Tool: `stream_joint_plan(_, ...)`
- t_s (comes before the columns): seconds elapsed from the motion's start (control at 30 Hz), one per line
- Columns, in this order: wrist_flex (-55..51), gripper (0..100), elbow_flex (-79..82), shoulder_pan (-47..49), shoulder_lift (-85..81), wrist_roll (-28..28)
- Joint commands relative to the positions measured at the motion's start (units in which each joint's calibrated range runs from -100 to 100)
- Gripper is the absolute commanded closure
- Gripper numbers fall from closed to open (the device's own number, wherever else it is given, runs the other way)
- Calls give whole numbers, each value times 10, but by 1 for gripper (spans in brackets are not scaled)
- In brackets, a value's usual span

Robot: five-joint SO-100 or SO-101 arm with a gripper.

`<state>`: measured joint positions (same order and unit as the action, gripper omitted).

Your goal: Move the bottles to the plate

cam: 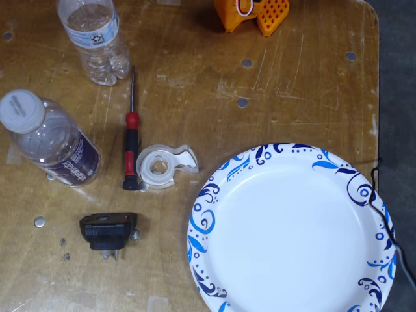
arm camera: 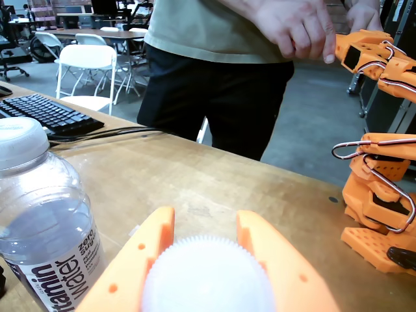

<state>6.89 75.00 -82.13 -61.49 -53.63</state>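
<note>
My orange gripper (arm camera: pixel 205 224) fills the bottom of the wrist view. A white ridged cap (arm camera: pixel 208 279) sits between its fingers, fills the gap and touches both inner faces. That cap belongs to the slim ridged bottle (cam: pixel 94 39), which stands upright at the top left of the fixed view with its top cut off by the frame edge. The wider bottle (arm camera: pixel 45 221) with white cap and purple label stands just left of the gripper and at the left of the fixed view (cam: pixel 52 143). The white plate (cam: pixel 203 224) with blue swirls lies empty at lower right. The gripper is outside the fixed view.
Between bottles and plate lie a red-handled screwdriver (cam: pixel 132 140), a clear tape dispenser (cam: pixel 159 168) and a black plug (cam: pixel 107 231). A second orange arm (arm camera: pixel 380 201) stands at the right, and a person (arm camera: pixel 221 78) has a hand on it. A keyboard (arm camera: pixel 49 114) lies at the far left.
</note>
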Motion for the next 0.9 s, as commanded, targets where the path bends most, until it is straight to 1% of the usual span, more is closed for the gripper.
stream_joint_plan(0.0,8,97,-13,-5,3,-1)
stream_joint_plan(0.37,15,97,-27,0,-7,-2)
stream_joint_plan(0.43,33,99,-40,-2,-13,-13)
stream_joint_plan(0.53,36,99,-67,8,-25,-42)
stream_joint_plan(0.7,29,99,-104,70,-50,-49)
stream_joint_plan(0.87,20,99,-111,108,-98,-47)
